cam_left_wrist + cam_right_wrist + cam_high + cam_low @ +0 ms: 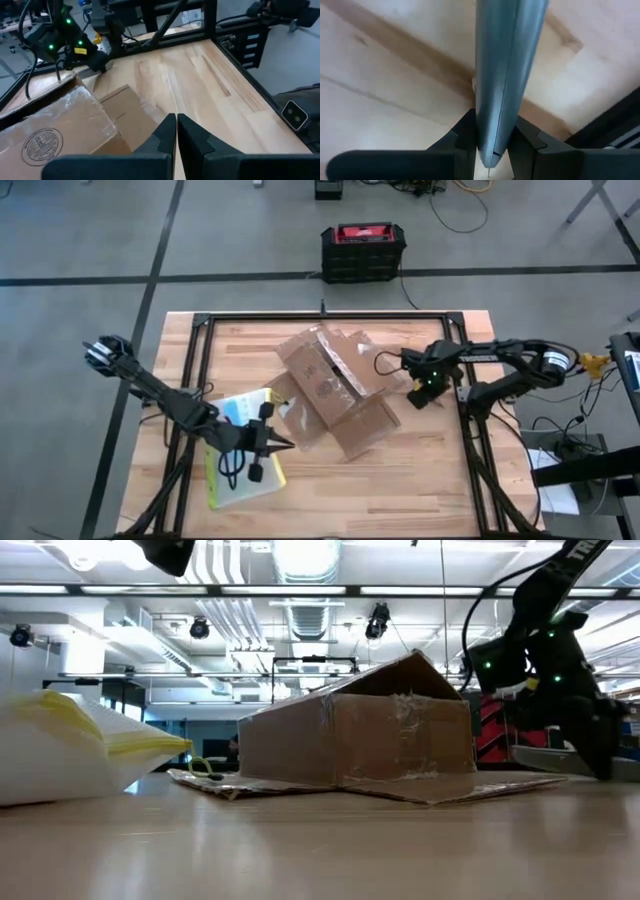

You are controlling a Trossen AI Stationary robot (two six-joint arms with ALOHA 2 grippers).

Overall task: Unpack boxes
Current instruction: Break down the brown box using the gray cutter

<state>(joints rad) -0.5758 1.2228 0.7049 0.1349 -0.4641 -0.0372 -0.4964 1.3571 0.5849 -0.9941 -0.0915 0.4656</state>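
Note:
The brown cardboard box (335,385) lies mid-table with its flaps spread flat and clear tape over its sides (400,740). My right gripper (415,388) stands at the box's right flap, pointing down, shut on a flat grey tool (500,60). My left gripper (285,445) is shut with nothing in it. It hovers over the right edge of the clear pouch with the yellow-green edge (240,470), close to the box's near-left flap (125,110). My right gripper pinches the flat grey tool between its two fingers (462,137), on the tool's two broad sides near its back end (492,145). The fingers point down at the tabletop and the tool runs crosswise to them, nearly level. Its far tip lies outside the frame.
The pouch holds a black cord (235,465) and lies at the near left of the wooden table (420,470). A black frame (465,420) borders the tabletop. A black-and-red case (363,250) stands on the floor beyond the far edge.

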